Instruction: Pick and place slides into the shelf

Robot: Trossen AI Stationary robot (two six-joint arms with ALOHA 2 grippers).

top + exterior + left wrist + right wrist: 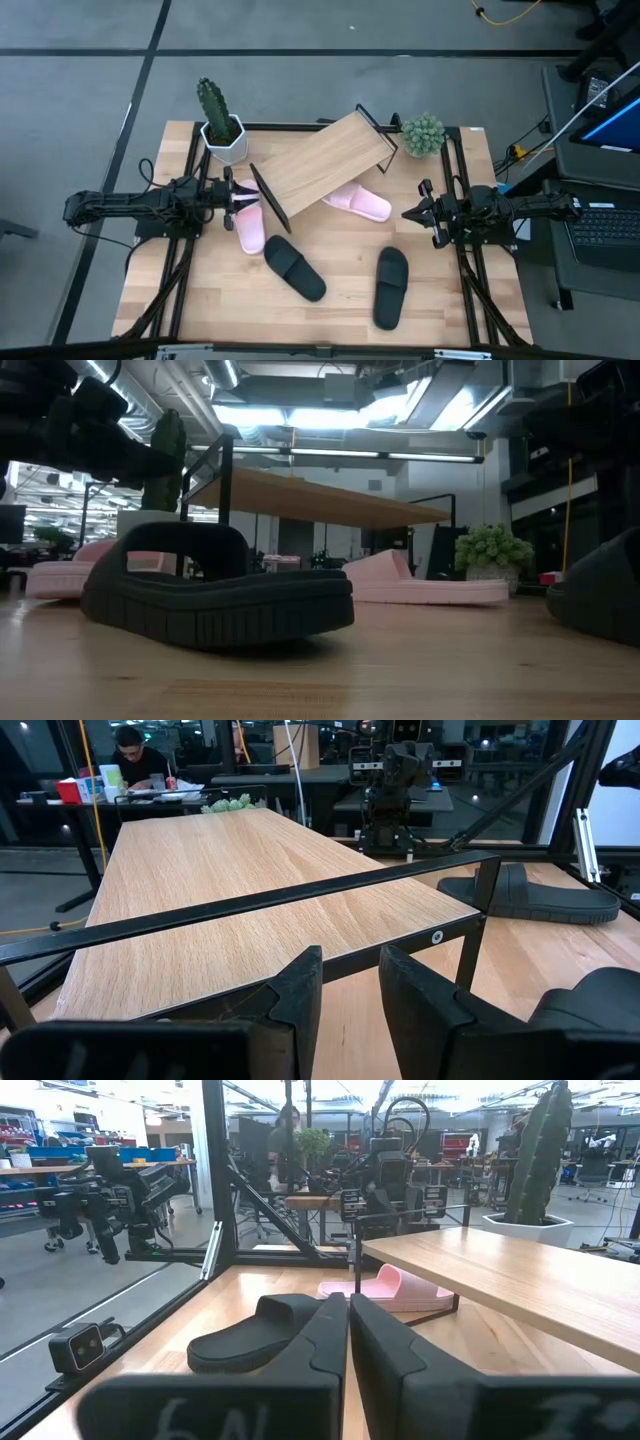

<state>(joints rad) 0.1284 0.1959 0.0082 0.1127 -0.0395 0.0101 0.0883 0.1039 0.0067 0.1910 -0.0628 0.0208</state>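
Overhead, the shelf (325,160) sits askew near the middle of the table (340,300), its light-wood board slanting on a thin black wire frame. 4 slides lie on the tabletop, none on the board. 1 pink slide (360,202) pokes out from under the shelf's near edge, and the other pink slide (249,226) lies by the shelf's left end. 2 black slides sit closer to the front edge: 1 black slide (294,267) angled left of centre, and a second black slide (391,287) to its right, well apart from it.

The left gripper (232,198) is held high at the left end of the shelf, over the pink slide there; its wrist camera shows the fingers (300,995) slightly spread, with a narrow gap and nothing between them. The right gripper (415,212) waits at the table's right side, near the pink slide under the shelf, its fingers (385,1350) pressed together and holding nothing.

A potted cactus (218,118) stands at the table's back left, and a small round green plant (423,134) at the back right, just beside the shelf's far corner.
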